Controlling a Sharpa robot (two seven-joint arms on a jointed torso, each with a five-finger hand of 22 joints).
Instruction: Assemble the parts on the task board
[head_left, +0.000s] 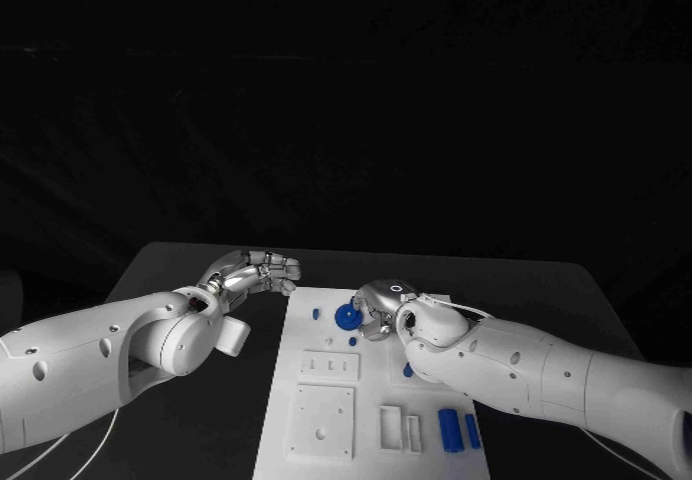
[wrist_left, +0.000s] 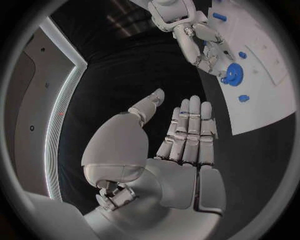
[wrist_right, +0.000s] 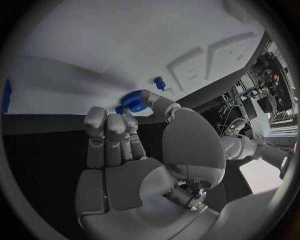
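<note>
A: Where is the board?
B: The white board (head_left: 325, 400) lies in the middle of the black desk (head_left: 548, 285), running from near the front edge toward the far side.

A: And the parts?
B: A blue gear (head_left: 348, 317) sits near the board's far end, with a small blue peg (head_left: 320, 312) just beside it. Two blue bars (head_left: 459, 430) lie side by side near the board's front right corner.

A: What is the right robot hand (head_left: 382, 305) doing?
B: It is over the far end of the board, at the gear. From its wrist camera the thumb tip and fingertips (wrist_right: 128, 117) touch the gear (wrist_right: 131, 101); whether they actually grip it, I cannot tell.

A: And the left robot hand (head_left: 257, 272)?
B: It is off the board's far left corner, above the bare desk. From its wrist camera the fingers (wrist_left: 189, 125) are straight and close together, the thumb stands apart, and it holds nothing. That view also shows the other hand (wrist_left: 209, 47) at the gear (wrist_left: 234, 74)
</note>
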